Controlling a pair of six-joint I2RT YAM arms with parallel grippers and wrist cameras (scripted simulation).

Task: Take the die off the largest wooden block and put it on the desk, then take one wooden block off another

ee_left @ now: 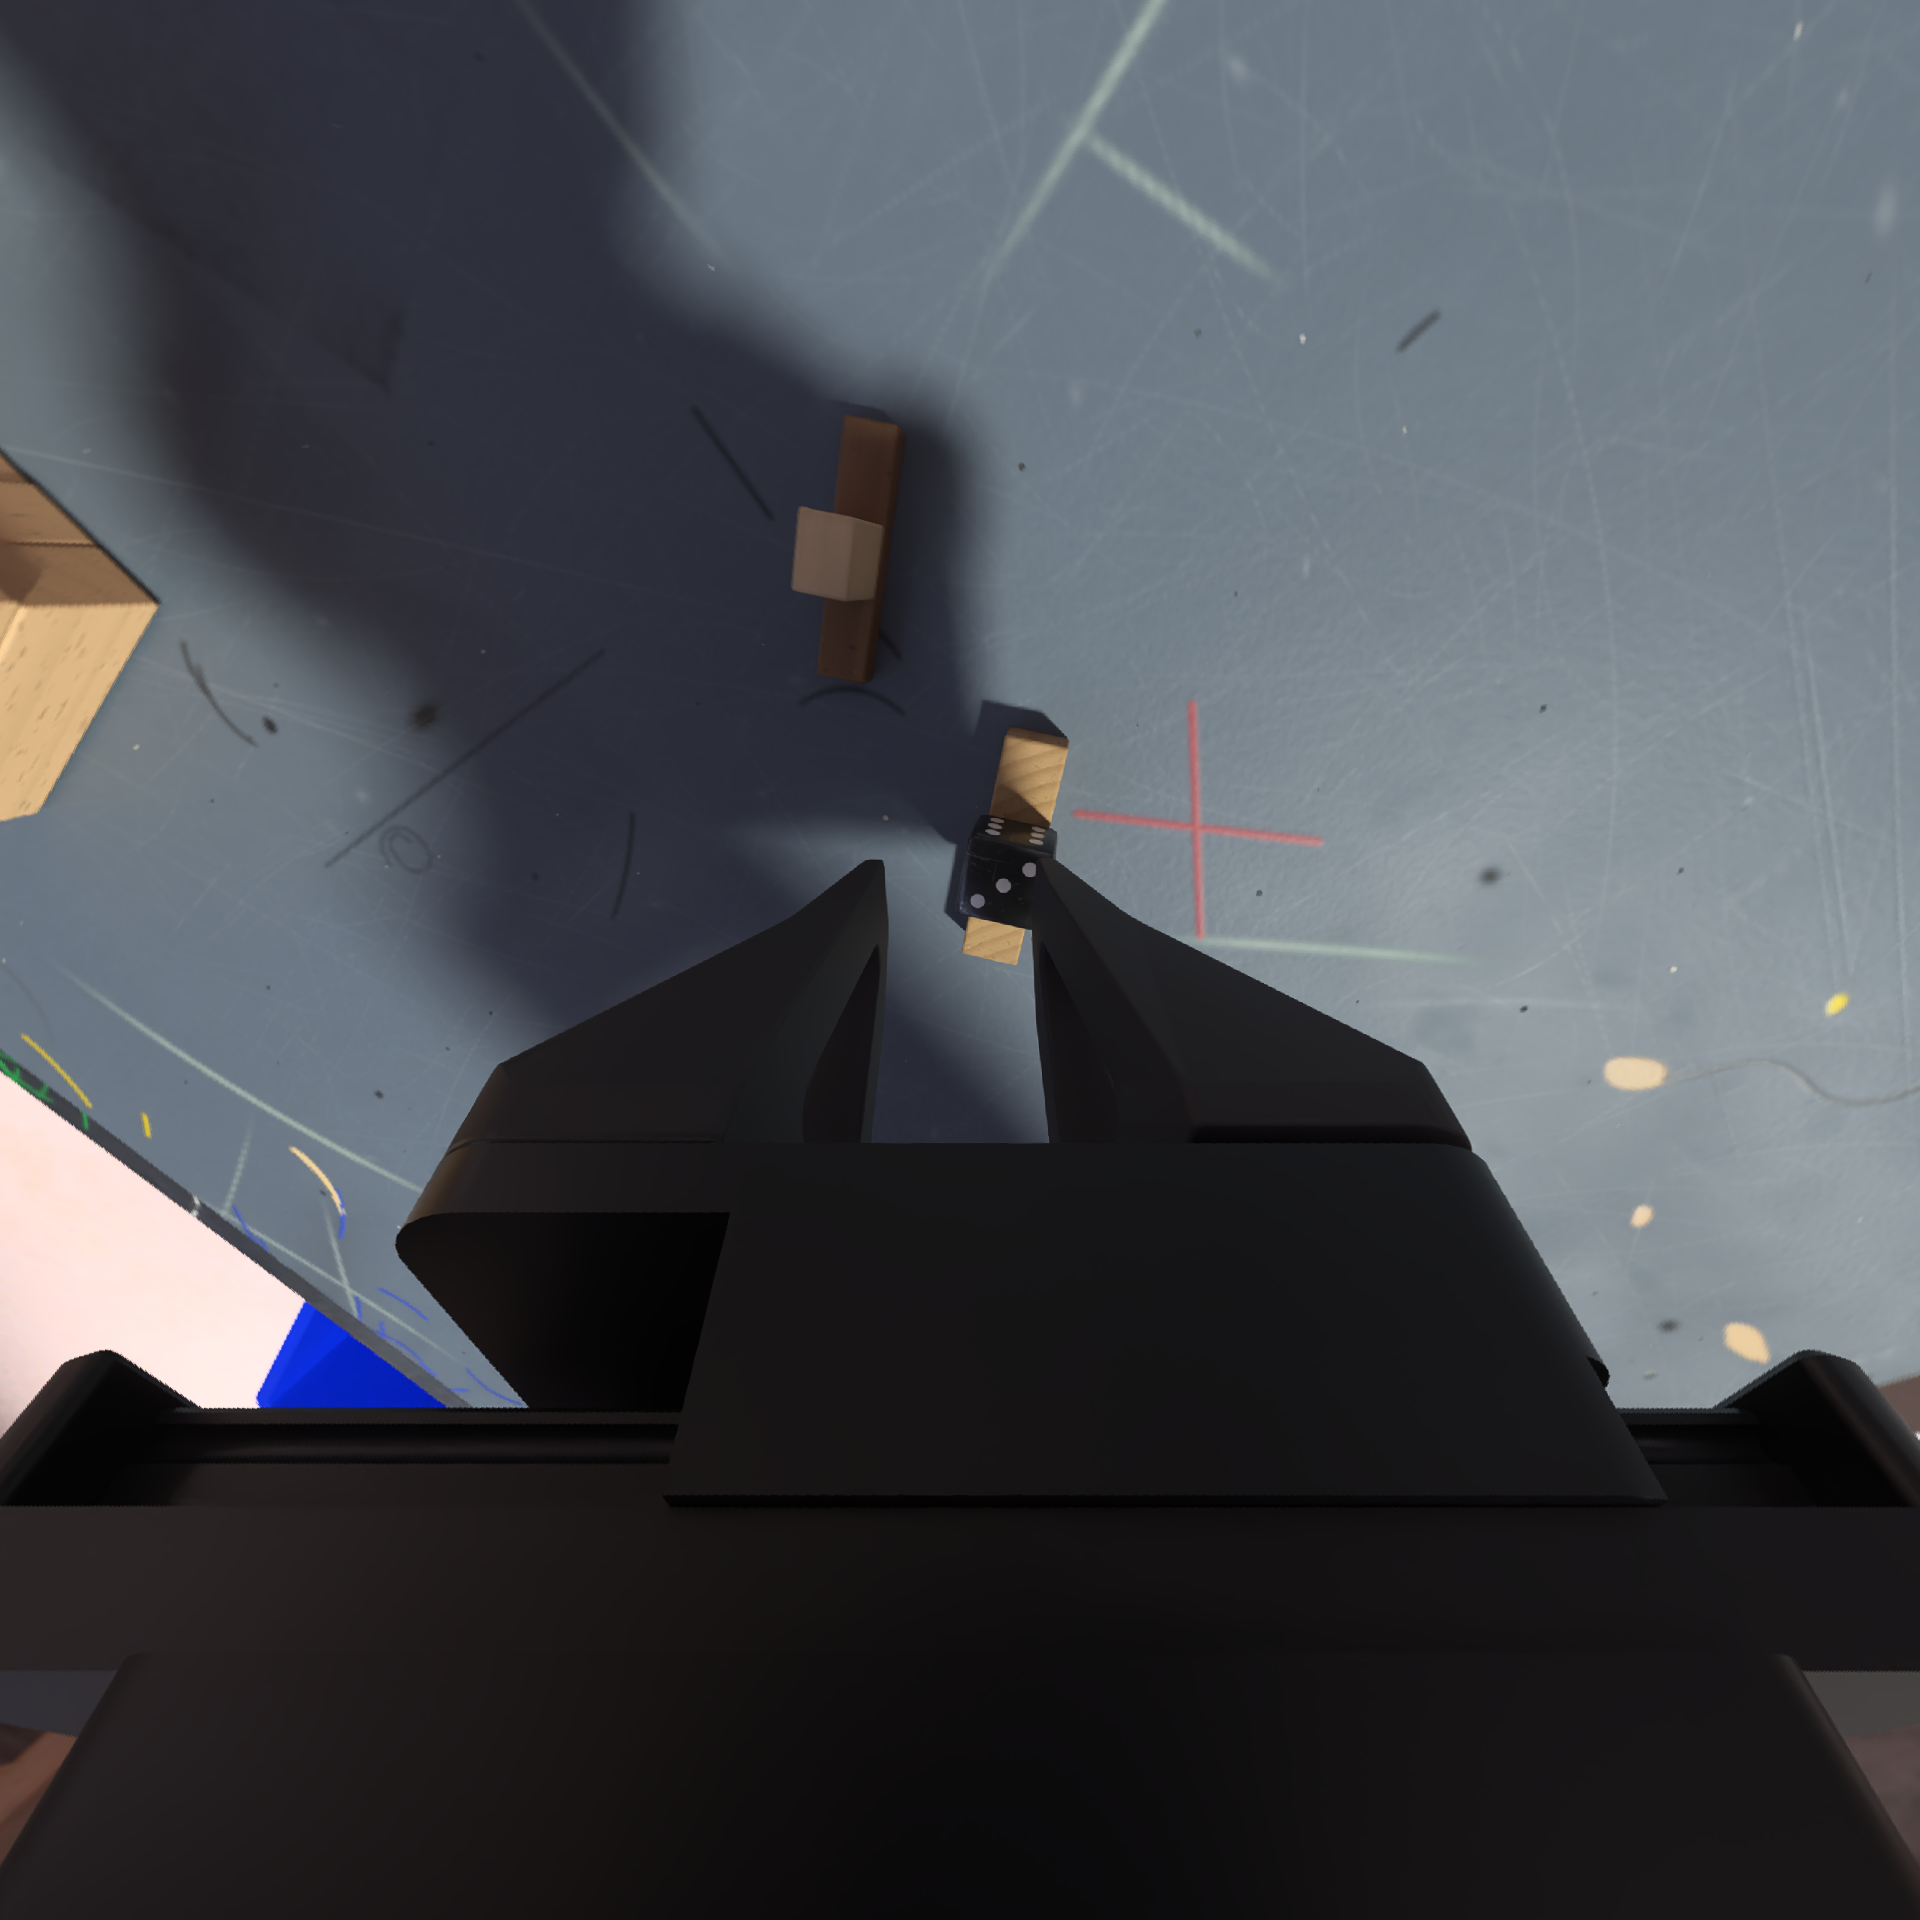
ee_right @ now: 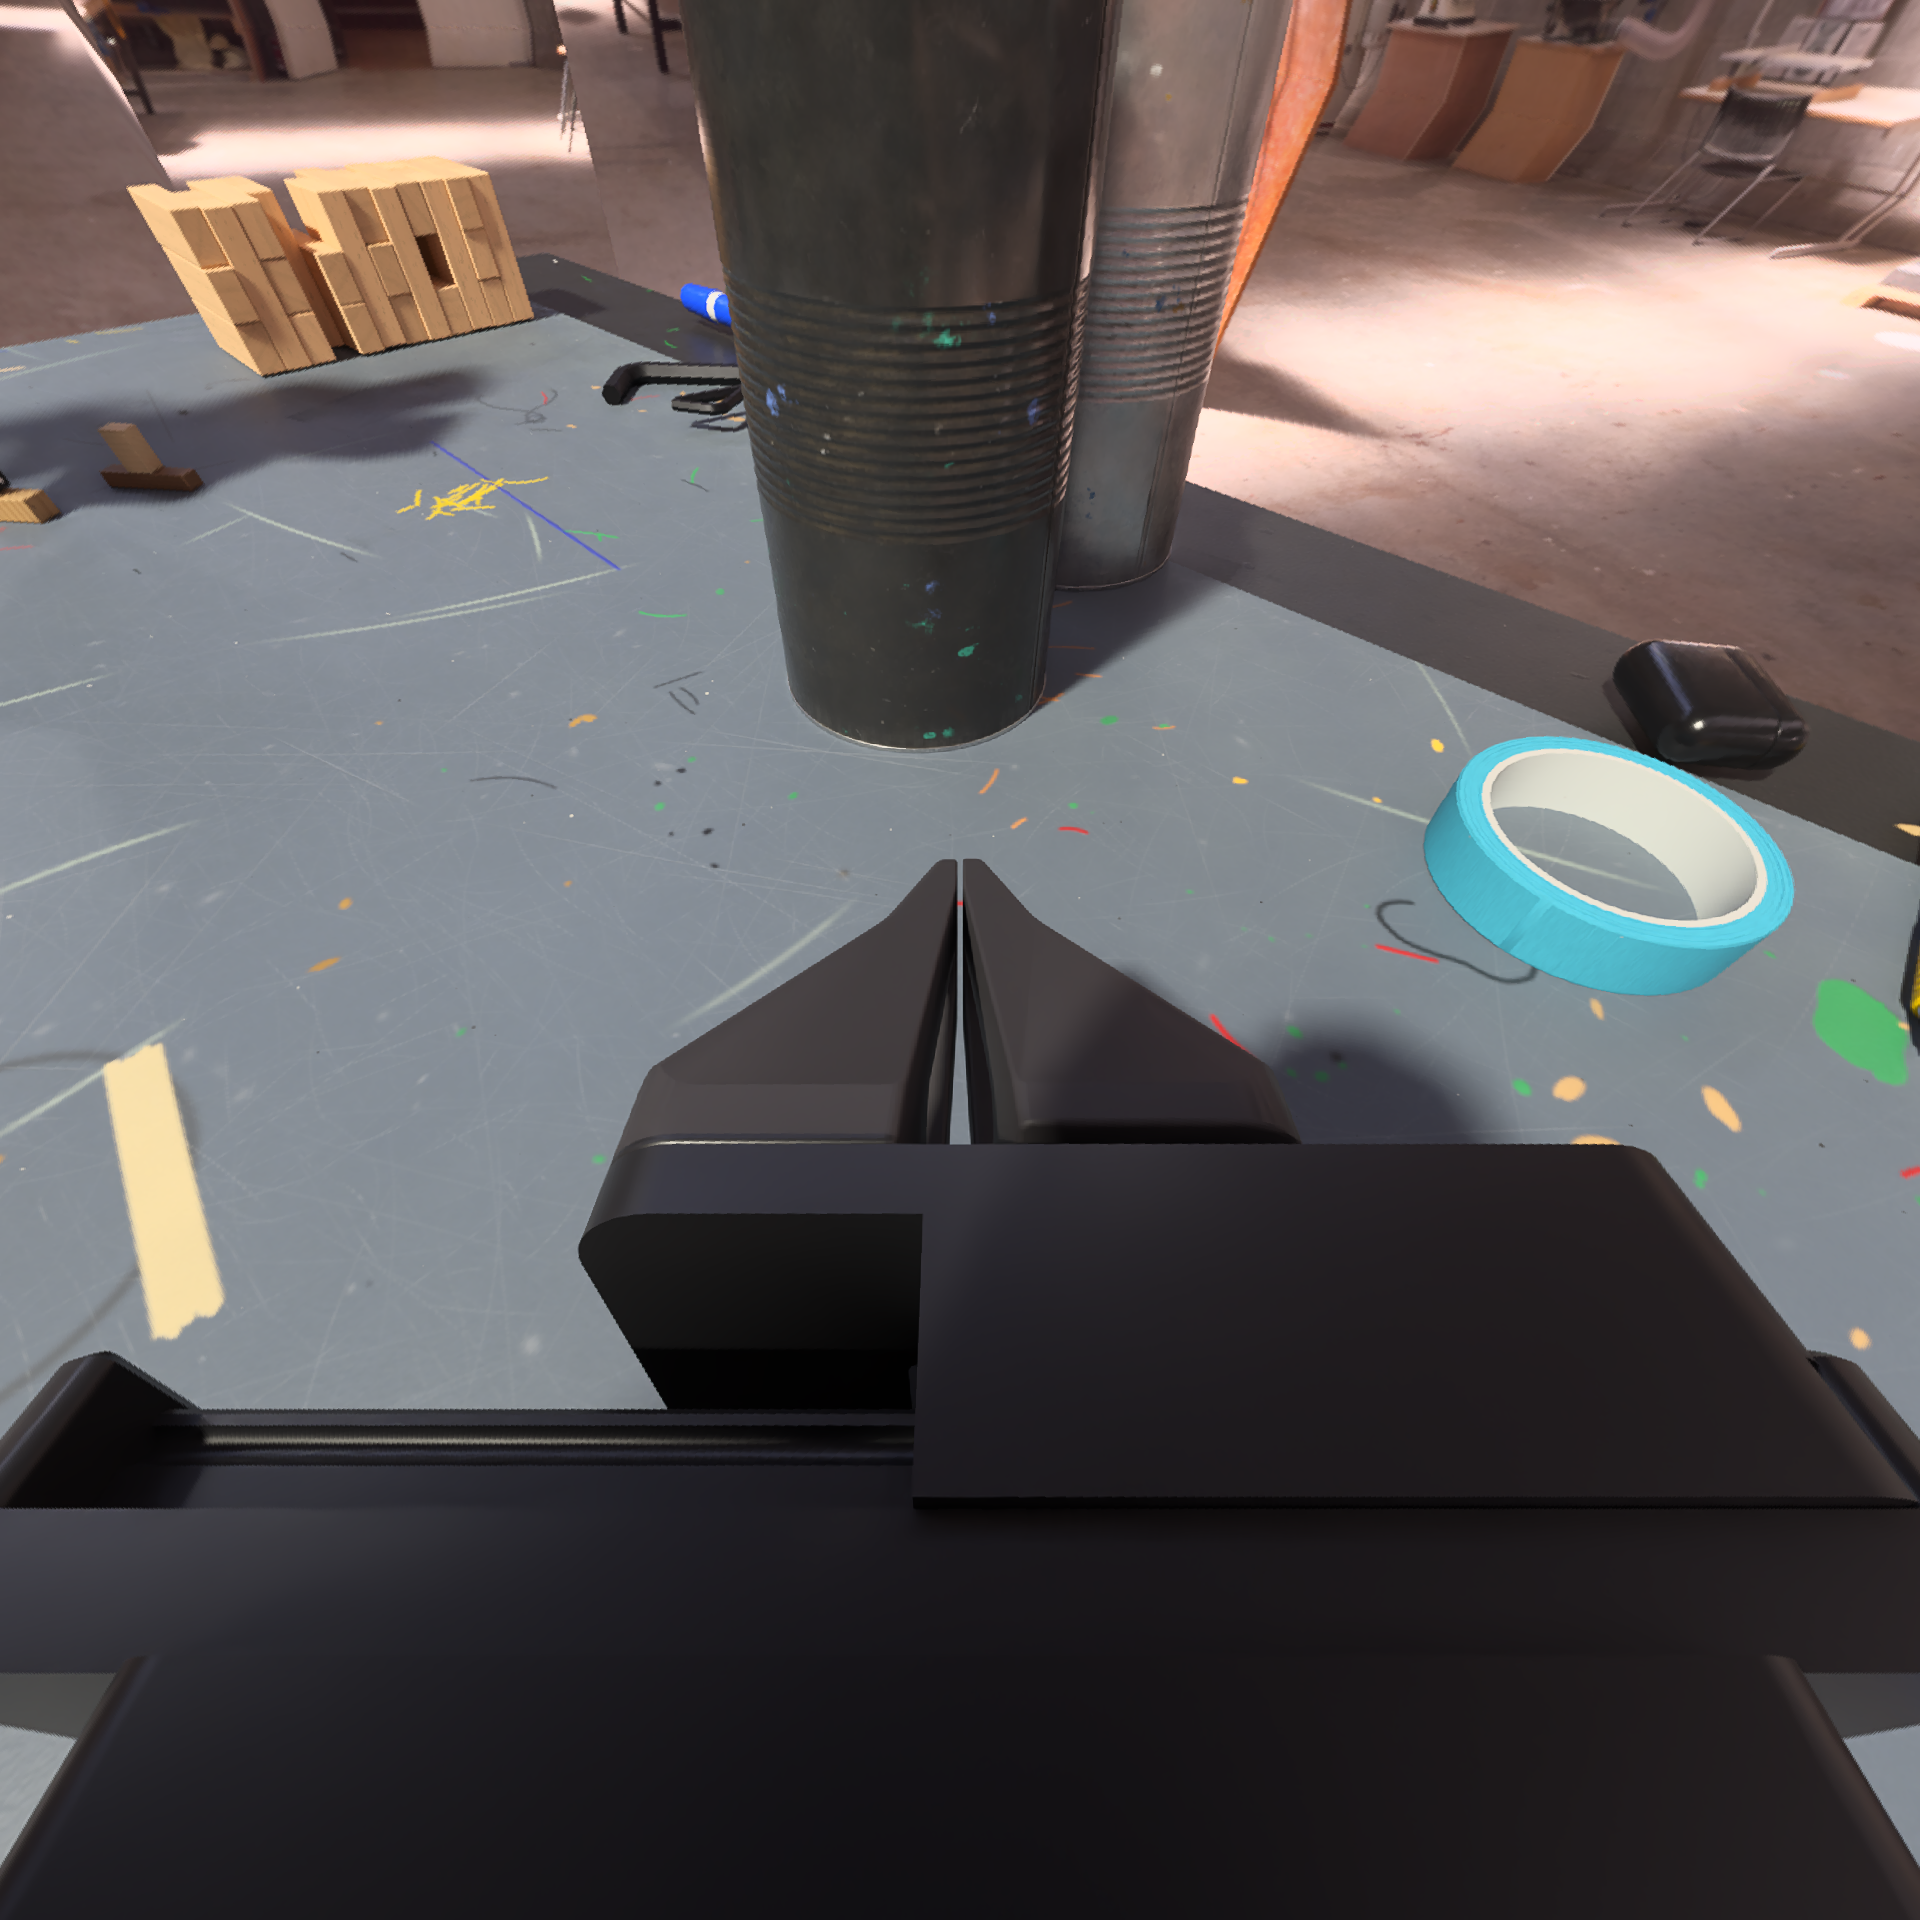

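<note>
**Left gripper parted above die, die on pale block; right gripper closed, empty**

Scratched grey-blue desk [ee_left: 1455, 468] fills both views. Landmark: the black die with white pips [ee_left: 1004, 881].

Largest to smallest:

- Two tall dark ribbed metal cans [ee_right: 914, 416], right wrist view only, well apart from the die, standing upright on the desk ahead of the right gripper.
- Stack of light wooden bricks [ee_right: 332, 260] at the desk's far edge, well past the die's area.
- Large light wooden box-like piece [ee_left: 52, 644], far left of the die, cut by the frame edge.
- Blue roll of tape with white core [ee_right: 1608, 864], lying flat, right of the right gripper.
- Left gripper [ee_left: 961, 883], black, jaws parted, hanging above the die; die sits nearer the right finger, contact cannot be told.
- Right gripper [ee_right: 959, 878], black, jaws pressed together, nothing between, over bare desk.
- Dark brown long wooden block [ee_left: 858, 551], beyond and left of the die, flat on desk.
- Pale long wooden block [ee_left: 1029, 774], directly under the die, sticking out past it on both ends.
- Pale small wooden cube [ee_left: 837, 558], on the brown block, overhanging its left side.
- The die rests on the pale long block, near its closer end.
- Red cross mark [ee_left: 1195, 829] on desk, just right of the die.
</note>
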